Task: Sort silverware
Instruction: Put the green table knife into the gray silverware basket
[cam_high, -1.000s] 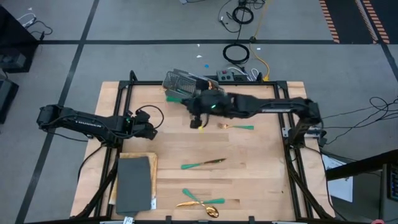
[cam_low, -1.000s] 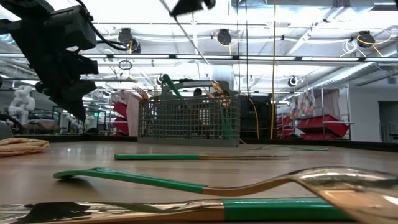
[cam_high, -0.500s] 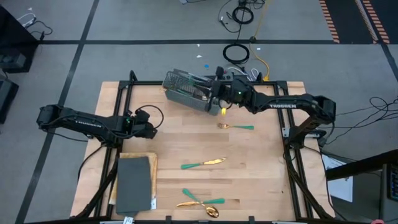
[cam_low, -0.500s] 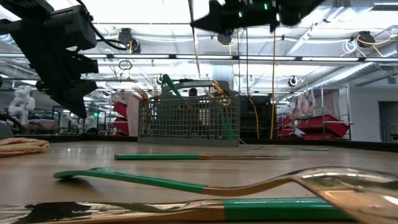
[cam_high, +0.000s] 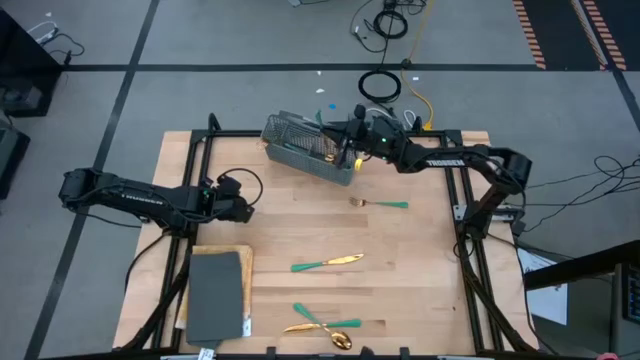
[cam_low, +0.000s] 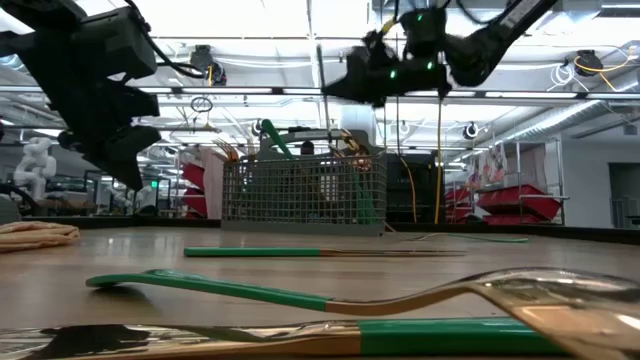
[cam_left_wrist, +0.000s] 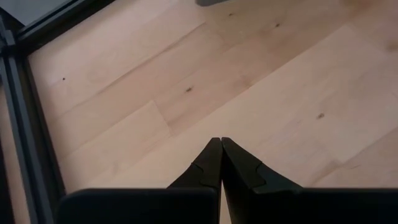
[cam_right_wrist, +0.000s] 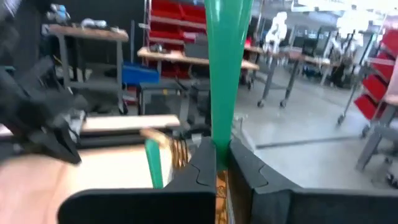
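Observation:
The silverware has teal-green handles and gold heads. My right gripper hovers over the right end of the grey mesh basket, shut on one piece. Several pieces stand in the basket. On the table lie a fork, a knife and a spoon crossed with a second knife. My left gripper waits shut over bare wood at the table's left. My right gripper pinches the piece between its two fingers at the lower part of the teal handle, close to the gold part. The piece is lifted clear and stands upright, handle up, above the basket.
A grey pad on a wooden board lies at the near left corner. A tan cloth shows at the left in the low view. A power strip and cables sit just beyond the far edge. Black frame rails run along the table's sides.
My right gripper, shut on the piece throughout, has carried it from above the table's middle toward the far edge and slightly right, ending over the basket's right end. The piece has stayed upright in the hold.

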